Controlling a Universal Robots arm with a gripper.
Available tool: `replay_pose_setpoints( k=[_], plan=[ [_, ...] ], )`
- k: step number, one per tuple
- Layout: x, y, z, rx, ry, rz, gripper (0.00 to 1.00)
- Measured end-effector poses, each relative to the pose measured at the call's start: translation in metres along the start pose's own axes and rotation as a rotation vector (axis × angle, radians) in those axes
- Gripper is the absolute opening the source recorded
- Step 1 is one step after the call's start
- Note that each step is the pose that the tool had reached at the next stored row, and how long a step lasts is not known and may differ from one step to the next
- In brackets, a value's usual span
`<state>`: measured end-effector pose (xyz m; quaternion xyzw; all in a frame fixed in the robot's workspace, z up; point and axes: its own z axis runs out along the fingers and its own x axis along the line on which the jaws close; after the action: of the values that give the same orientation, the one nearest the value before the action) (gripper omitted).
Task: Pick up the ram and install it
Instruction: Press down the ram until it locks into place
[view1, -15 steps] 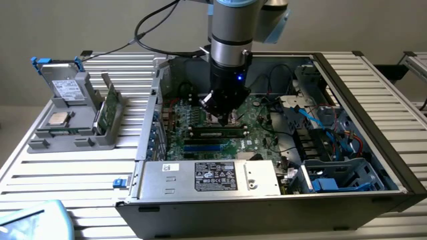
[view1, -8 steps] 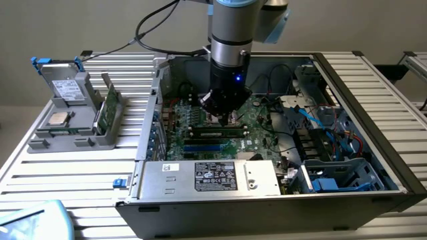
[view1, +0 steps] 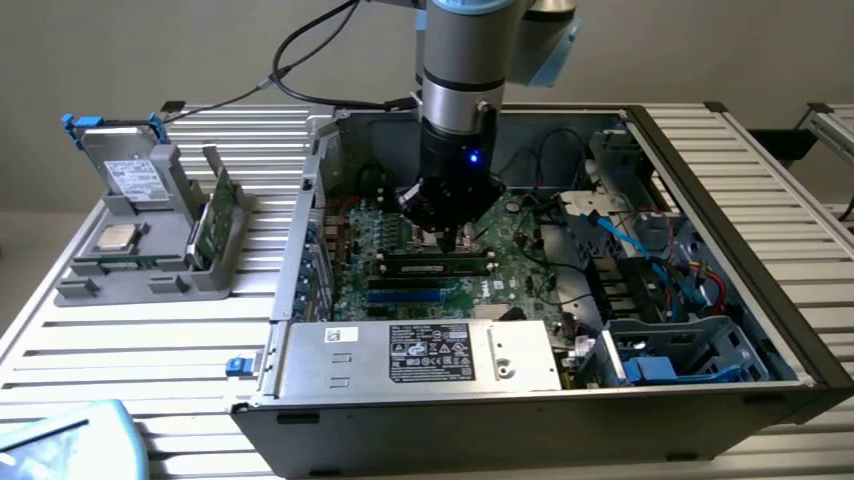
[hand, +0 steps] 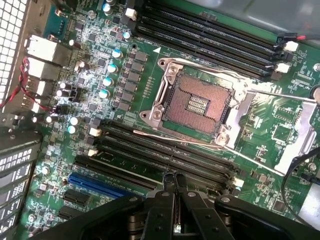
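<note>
The hand (hand: 171, 181), clenched shut on nothing, hangs right over the ram (view1: 433, 266), which looks already pushed down into the green board (hand: 280, 135).

The scene is seen in the exterior view from above and from some way off, looking down at a slant into the open black-and-grey metal computer case (view1: 747, 300), which lies on a slatted silver metal table (view1: 134, 340). The whole case is taken in, together with a grey plastic parts stand (view1: 147, 250) at the exterior view's left. The wrist view is taken from close above, facing almost straight down along the dark gripper (hand: 175, 192) onto the green motherboard (hand: 280, 135). Both views share that board (view1: 514, 240), its long black plastic memory slots (hand: 165, 150) and the gripper (view1: 447, 232).
</note>
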<state>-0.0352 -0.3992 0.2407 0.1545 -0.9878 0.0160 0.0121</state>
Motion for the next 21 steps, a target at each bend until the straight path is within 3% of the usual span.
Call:
replay_pose_setpoints(
  k=[17,21],
  plan=[
    [0.0002,-0.0007,0.0,-0.0012,0.0067,0.194,0.11],
    [0.0009,-0.0028,0.0001,0.0004,0.0079,0.217,0.11]
  ],
)
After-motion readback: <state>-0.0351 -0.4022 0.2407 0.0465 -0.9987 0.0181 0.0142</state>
